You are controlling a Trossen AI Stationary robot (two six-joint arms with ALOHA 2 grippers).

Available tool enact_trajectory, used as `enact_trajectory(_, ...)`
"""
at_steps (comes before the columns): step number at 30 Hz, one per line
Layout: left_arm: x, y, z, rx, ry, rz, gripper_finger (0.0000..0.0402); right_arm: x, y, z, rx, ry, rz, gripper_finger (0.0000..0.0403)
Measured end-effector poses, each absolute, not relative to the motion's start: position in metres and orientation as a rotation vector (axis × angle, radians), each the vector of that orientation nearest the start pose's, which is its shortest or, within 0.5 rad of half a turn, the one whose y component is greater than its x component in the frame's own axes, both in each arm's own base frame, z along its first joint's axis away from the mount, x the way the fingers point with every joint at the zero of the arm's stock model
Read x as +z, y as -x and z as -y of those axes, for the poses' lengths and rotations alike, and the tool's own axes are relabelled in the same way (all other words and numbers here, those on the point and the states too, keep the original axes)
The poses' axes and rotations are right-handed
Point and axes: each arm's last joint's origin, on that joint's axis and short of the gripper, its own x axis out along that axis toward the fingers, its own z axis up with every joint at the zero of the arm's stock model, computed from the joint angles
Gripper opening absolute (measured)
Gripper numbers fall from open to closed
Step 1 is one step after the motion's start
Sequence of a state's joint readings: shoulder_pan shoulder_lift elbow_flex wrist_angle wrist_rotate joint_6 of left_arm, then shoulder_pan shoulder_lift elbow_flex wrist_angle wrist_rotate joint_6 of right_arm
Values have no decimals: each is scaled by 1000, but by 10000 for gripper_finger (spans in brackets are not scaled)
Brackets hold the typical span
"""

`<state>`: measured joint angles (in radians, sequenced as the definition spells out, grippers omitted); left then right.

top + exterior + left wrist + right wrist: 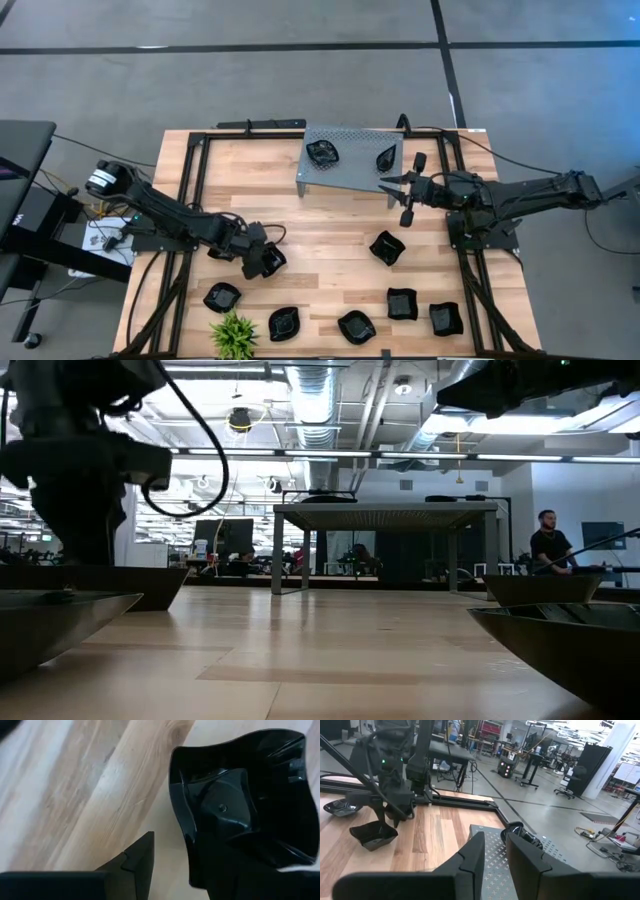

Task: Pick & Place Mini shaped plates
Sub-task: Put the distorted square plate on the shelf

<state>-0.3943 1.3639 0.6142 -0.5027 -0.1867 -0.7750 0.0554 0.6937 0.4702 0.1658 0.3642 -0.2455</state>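
My left gripper is clamped on a plate's rim left of the table's centre; such an edge-only pinch on glossy ware could slip and drop it.

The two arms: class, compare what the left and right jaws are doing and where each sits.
The left gripper is low over the bare wood, jaws wide around a wavy-edged black plate; the right gripper is beside the grey perforated shelf, jaws part open and holding nothing. Both arms are dark and reach inward from opposite table sides.
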Motion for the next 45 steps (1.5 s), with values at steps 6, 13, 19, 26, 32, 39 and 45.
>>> enact_trajectory(6,147,-203,78,276,276,-1142,88,271,-164,1,-301,256,-93,75)
enact_trajectory(13,168,-226,79,227,250,-985,7,271,-164,1,-301,255,-93,75)
enact_trajectory(19,246,-275,67,173,59,-676,5,271,-164,1,-301,255,-93,75)
enact_trajectory(26,324,-313,20,89,-200,-447,5,270,-166,1,-300,256,-100,75)
enact_trajectory(32,334,-368,-36,14,-320,-444,6,264,-172,1,-296,262,-137,75)
enact_trajectory(39,318,-408,-111,93,-388,-517,6,260,-170,1,-290,268,-189,75)
enact_trajectory(45,288,-413,-154,106,-332,-581,7,263,-165,3,-303,261,-173,75)
